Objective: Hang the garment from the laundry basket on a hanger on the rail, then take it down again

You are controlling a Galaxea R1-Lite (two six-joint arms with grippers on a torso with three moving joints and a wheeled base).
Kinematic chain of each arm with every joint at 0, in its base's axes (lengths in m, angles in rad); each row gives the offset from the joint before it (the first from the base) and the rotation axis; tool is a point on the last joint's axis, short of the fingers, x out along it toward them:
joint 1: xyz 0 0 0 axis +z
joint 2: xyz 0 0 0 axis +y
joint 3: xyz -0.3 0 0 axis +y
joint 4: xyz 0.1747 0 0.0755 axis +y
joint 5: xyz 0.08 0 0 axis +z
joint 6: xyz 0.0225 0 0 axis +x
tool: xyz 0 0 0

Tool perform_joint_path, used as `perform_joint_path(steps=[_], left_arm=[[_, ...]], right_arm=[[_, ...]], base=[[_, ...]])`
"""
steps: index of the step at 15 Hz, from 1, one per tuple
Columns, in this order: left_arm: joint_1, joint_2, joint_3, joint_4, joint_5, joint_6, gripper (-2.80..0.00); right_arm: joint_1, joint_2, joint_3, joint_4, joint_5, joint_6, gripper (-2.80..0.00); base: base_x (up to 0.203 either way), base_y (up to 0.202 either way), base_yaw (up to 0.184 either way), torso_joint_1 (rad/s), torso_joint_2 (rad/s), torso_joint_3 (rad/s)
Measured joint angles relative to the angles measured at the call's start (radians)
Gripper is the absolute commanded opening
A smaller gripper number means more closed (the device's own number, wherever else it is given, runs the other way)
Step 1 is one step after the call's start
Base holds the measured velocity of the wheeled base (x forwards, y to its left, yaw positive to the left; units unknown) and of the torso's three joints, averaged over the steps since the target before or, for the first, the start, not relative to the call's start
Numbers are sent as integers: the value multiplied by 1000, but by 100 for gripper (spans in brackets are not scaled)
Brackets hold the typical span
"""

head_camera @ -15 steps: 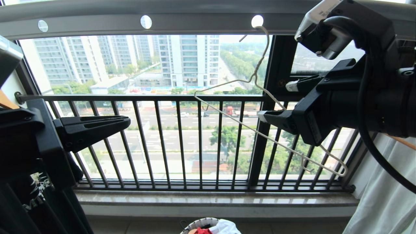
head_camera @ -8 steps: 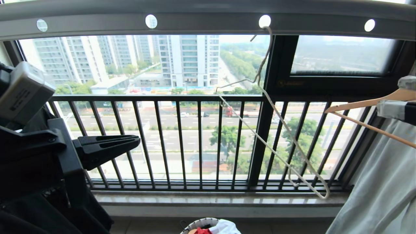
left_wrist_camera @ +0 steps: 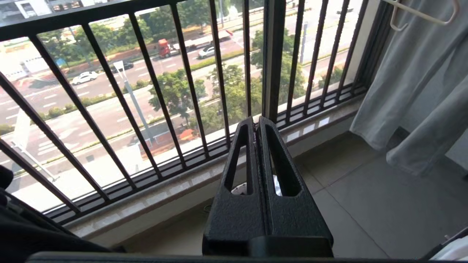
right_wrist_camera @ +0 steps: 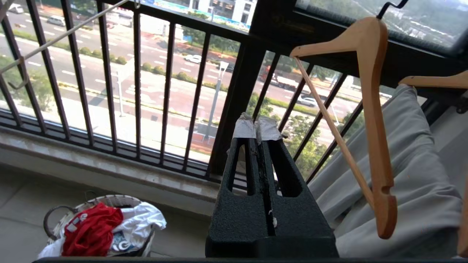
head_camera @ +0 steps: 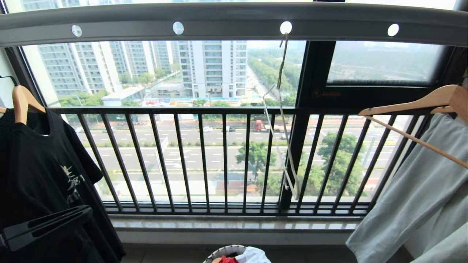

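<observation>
Lying crumpled in the laundry basket (right_wrist_camera: 106,204) on the floor, the garment (right_wrist_camera: 91,229) shares it with a white T-shirt (right_wrist_camera: 137,224). Left gripper (left_wrist_camera: 256,122) sits low at the head view's left edge, fingers pressed together, empty, before a black T-shirt (head_camera: 44,164) on a wooden hanger (head_camera: 22,102). Right gripper (right_wrist_camera: 257,122) has its taped tips closed on nothing, near a second wooden hanger (right_wrist_camera: 369,120) carrying grey cloth (right_wrist_camera: 398,175). Farther off, the hanger (head_camera: 283,120) hangs bare and edge-on from a hole in the rail (head_camera: 234,22), before the window railing (head_camera: 204,160).
</observation>
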Motion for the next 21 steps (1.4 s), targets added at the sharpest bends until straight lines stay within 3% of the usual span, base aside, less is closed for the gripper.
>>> perform_joint_path(steps=[2, 5, 7, 8, 11, 15, 18, 21], left_arm=[[132, -115, 46, 1, 79, -25, -280], [311, -298, 106, 3, 134, -43, -280], [379, -419, 174, 14, 146, -41, -280], [397, -480, 222, 37, 149, -33, -280], [418, -628, 358, 146, 147, -2, -280], [422, -693, 446, 173, 94, 14, -280], [422, -704, 457, 178, 91, 13, -280], [422, -706, 458, 179, 95, 14, -280]], right_arm=[[-119, -87, 69, -2, 1, 20, -280], [-219, -212, 144, 0, -17, 54, -280], [-243, -261, 207, -2, -113, 124, -280], [-249, -274, 237, 0, -158, 158, -280], [-257, -292, 280, 14, -238, 154, -280], [-300, -300, 290, 43, -245, 88, -280], [-375, -307, 313, 54, -207, 26, -280], [-381, -388, 387, 55, -98, 26, -280]], base=[[0, 0, 0, 0, 0, 0], [0, 0, 0, 0, 0, 0], [0, 0, 0, 0, 0, 0], [0, 0, 0, 0, 0, 0], [0, 0, 0, 0, 0, 0], [0, 0, 0, 0, 0, 0], [0, 0, 0, 0, 0, 0], [0, 0, 0, 0, 0, 0]])
